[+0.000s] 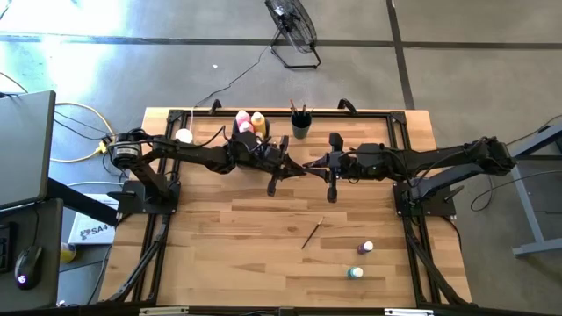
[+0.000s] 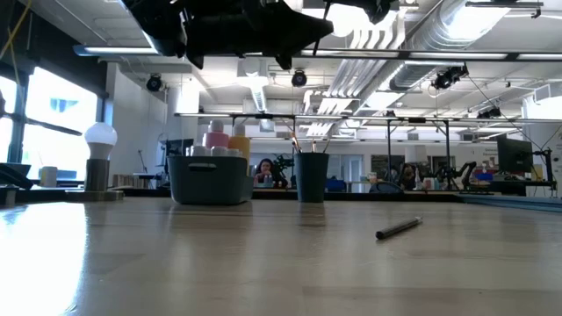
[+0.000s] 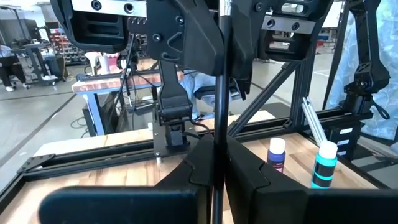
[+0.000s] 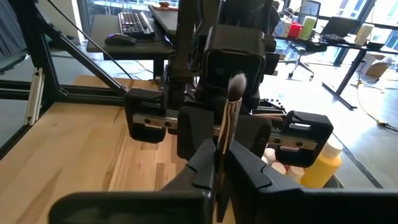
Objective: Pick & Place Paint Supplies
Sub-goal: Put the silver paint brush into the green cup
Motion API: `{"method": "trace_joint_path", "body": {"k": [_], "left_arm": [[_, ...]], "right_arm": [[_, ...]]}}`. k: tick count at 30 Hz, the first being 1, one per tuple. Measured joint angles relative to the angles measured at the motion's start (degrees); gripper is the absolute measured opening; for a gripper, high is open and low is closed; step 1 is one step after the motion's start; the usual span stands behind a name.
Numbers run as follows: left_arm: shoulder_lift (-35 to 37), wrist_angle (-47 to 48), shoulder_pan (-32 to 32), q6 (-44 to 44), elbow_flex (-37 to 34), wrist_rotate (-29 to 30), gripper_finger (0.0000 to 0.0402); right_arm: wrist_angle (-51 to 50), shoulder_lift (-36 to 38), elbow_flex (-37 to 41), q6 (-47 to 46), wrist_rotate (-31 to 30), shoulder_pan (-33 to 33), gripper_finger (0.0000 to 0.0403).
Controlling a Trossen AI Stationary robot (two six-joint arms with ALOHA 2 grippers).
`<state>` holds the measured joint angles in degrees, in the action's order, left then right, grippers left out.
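Dark-handled paintbrush (image 4: 227, 127) between both grippers' jaws

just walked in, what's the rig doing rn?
Both arms meet above mid-table, apparently passing a paintbrush: the left gripper and the right gripper each have their fingers closed on it. A grey bin with pink and yellow bottles and a brush cup sit at the back. One brush and two small paint bottles still lie on the table.
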<state>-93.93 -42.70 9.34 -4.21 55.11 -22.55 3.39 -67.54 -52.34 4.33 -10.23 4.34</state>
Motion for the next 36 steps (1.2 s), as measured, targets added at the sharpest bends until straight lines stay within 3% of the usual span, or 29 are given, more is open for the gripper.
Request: {"method": "trace_joint_path", "body": {"k": [7,16,20,24,32,36], "left_arm": [[0.02,0.74,-0.02,0.02,0.04,3.65,0.0047],[0.02,2.59,0.06,-1.64,0.04,4.20,0.0197],[1.45,4.73,0.07,-4.08,0.07,4.07,0.0240],[3.61,8.53,0.07,-4.51,0.07,5.45,0.0257],[7.76,17.81,0.04,-4.59,0.07,16.56,0.0260],[7.78,20.89,0.09,-4.55,0.07,18.58,0.0260]], "right_arm": [[-0.22,-0.01,0.00,0.02,-0.48,-0.04,0.0015],[-0.14,-0.04,0.00,-0.18,0.02,0.02,0.0013],[-0.15,-0.04,0.00,-0.19,-0.13,0.02,0.0013],[-0.18,-0.04,0.00,-0.19,-0.25,0.02,0.0013],[-0.27,-0.03,0.00,-0.08,-0.37,0.00,0.0013],[-0.19,-0.01,0.00,-0.04,-0.33,0.02,0.0013]]}}
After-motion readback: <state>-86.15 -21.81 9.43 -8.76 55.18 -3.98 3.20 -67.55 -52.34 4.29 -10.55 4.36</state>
